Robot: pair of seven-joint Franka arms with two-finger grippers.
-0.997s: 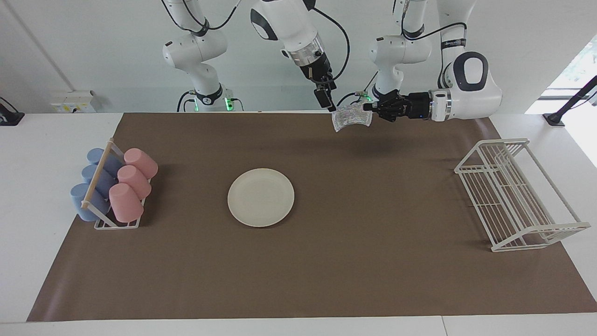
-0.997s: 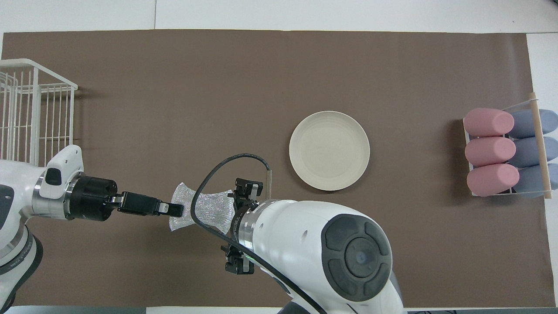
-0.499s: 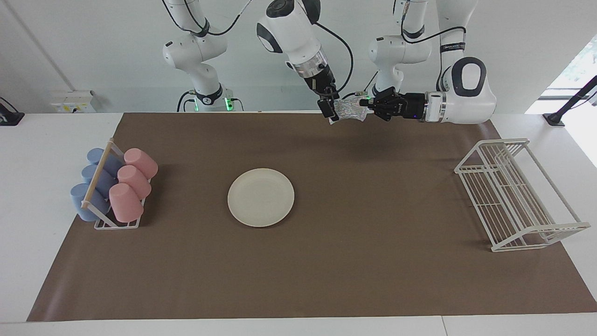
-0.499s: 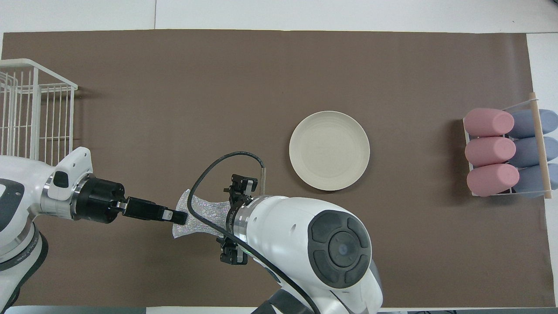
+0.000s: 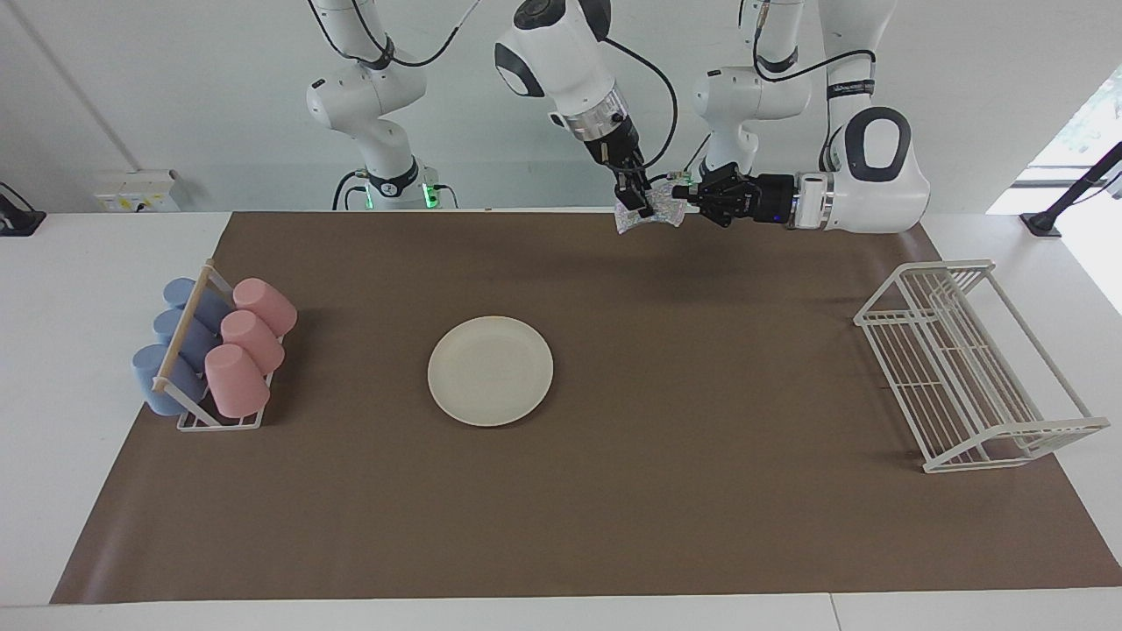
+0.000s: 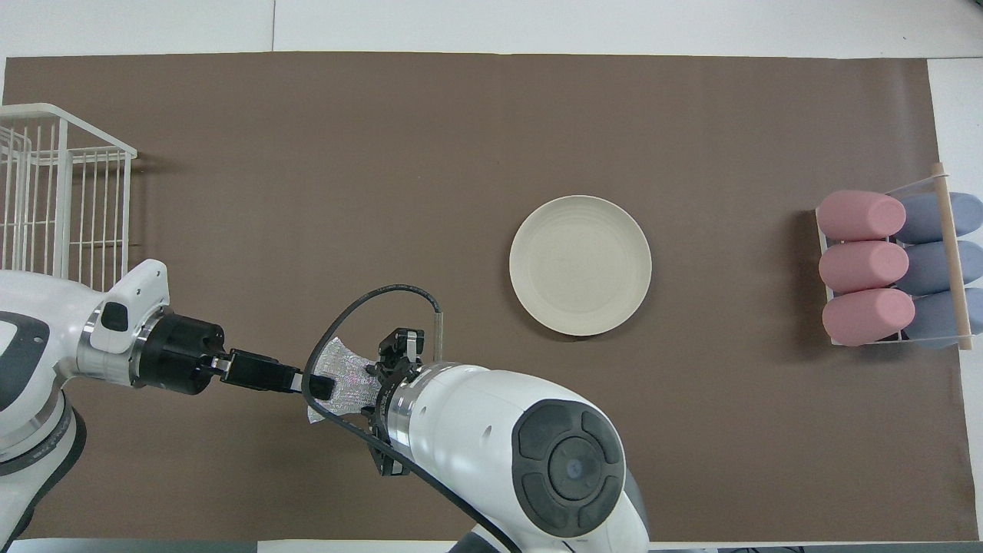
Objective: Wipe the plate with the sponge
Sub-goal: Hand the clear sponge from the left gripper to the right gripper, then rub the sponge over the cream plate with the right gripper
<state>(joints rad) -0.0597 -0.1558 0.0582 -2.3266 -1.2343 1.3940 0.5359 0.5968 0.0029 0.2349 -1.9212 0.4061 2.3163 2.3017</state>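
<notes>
That floppy silvery speckled sponge [image 5: 650, 213] sags between the left gripper [image 5: 680, 194], pinching its edge, and the right gripper [image 5: 638, 203], whose fingers I can't tell; best grabbed mid-pad.

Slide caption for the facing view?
Both tools meet at the speckled silvery sponge, aloft; round cream-white plate waits on the mat.

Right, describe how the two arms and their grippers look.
Both arms are glossy white with rounded joints and dark grey caps. The left gripper and the right gripper are black, each behind a silver wrist ring. A black cable loops along the right arm. Green lights glow at the bases.
</notes>
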